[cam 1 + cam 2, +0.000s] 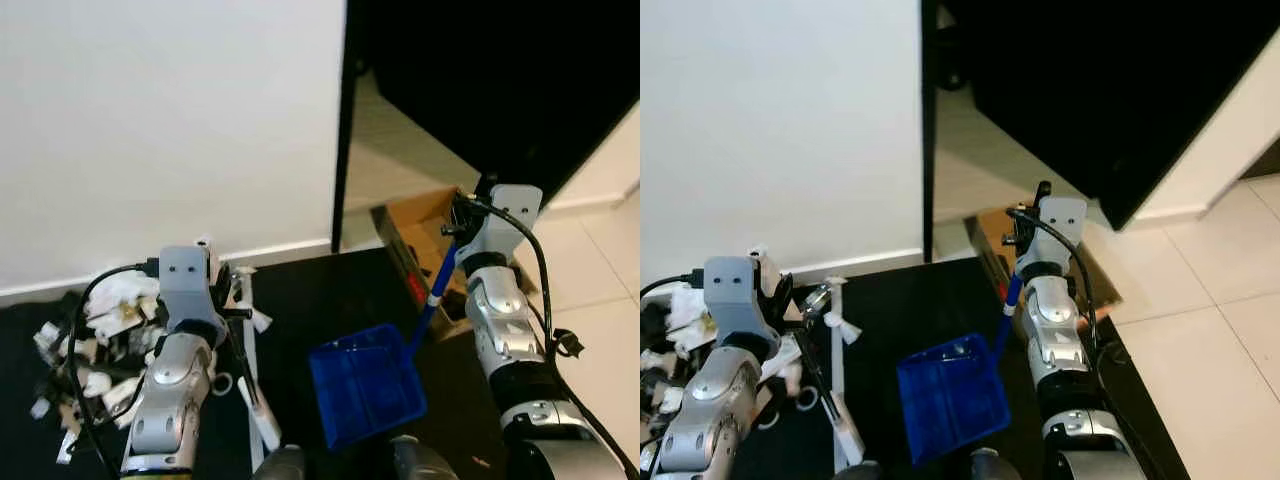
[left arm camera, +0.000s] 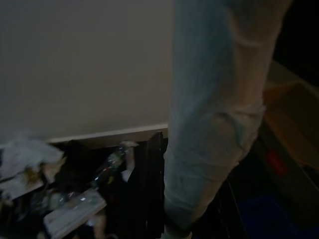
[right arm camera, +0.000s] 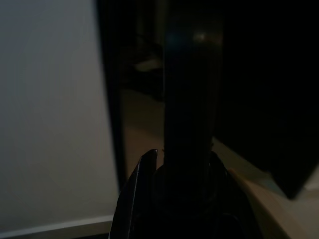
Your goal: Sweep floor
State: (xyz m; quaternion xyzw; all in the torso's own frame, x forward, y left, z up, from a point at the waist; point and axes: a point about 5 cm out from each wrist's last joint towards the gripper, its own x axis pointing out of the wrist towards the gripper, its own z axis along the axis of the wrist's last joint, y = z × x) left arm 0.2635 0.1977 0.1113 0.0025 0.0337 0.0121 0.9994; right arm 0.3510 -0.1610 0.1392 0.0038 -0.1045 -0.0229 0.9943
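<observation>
Litter pile (image 1: 90, 345): on the floor at far left, against the wall (image 1: 160, 120).
Dustpan (image 1: 366, 384): right of the pile, centre.
Cardboard box (image 1: 425, 250): behind the dustpan, rightward.

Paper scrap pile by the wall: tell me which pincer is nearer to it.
Left. The left pincer is right beside the scrap pile, holding the white broom. The right pincer is across the mat, holding the blue dustpan by its handle.

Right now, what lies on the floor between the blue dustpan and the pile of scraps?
The broom stands between dustpan and scraps, seen in both eye views.
</observation>
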